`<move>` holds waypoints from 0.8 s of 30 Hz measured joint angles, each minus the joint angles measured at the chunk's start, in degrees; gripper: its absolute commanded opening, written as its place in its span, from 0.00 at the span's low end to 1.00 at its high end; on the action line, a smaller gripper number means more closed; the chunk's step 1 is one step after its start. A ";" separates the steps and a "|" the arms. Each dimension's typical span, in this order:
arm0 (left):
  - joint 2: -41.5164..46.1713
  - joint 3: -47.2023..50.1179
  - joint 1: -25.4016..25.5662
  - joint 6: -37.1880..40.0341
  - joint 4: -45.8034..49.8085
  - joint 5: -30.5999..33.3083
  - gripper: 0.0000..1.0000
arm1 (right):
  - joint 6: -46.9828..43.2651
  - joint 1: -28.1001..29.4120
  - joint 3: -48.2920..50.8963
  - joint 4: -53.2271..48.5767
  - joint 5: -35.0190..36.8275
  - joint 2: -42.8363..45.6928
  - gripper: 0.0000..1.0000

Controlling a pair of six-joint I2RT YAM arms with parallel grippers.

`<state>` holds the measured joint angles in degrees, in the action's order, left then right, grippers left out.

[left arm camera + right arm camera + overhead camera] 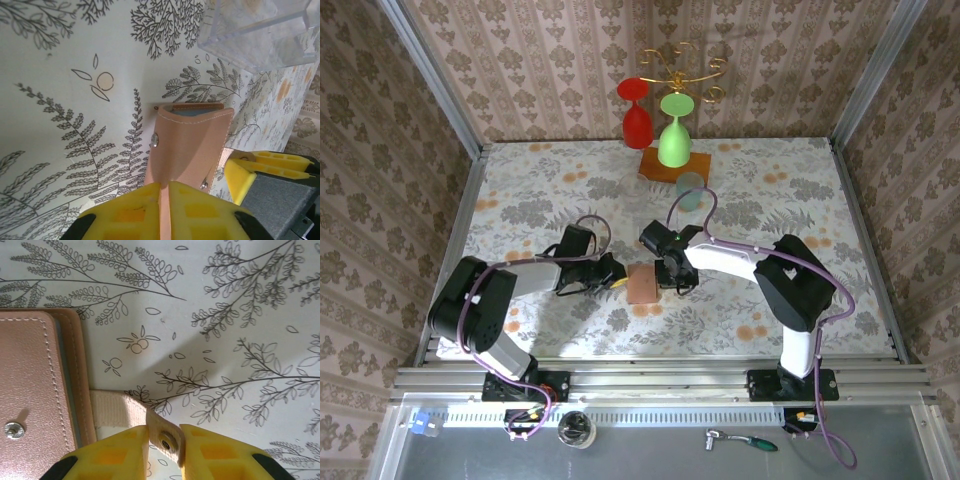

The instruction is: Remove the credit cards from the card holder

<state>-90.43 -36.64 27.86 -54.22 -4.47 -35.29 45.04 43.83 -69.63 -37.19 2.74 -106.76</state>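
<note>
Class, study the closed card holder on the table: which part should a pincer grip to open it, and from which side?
Grip the strap tab jutting from the card holder, coming from the robot's right. It is thin, sticks out past the body and fits between fingers, as the right pincer shows.

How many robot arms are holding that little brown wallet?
1. The left tool pinches one edge of the card holder; the right tool only straddles its strap tab.

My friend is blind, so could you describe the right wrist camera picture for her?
The right gripper, yellow-fingered, straddles the snap strap of a tan card holder lying at the left on a leaf-printed cloth.
</note>
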 measured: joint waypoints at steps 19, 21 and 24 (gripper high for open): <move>0.61 -2.71 -0.26 1.11 4.55 1.51 0.19 | 0.37 -1.36 4.90 10.82 -5.11 1.09 0.24; 0.61 -3.15 -0.26 1.22 4.83 1.68 0.19 | 0.39 -1.53 5.31 11.47 -5.62 1.27 0.22; 0.61 -3.45 -0.26 1.38 5.31 1.90 0.20 | 0.42 -1.81 5.73 12.63 -6.23 1.42 0.19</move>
<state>-89.82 -40.10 27.59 -52.84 0.84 -33.39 45.45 42.02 -63.90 -24.56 -3.49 -105.34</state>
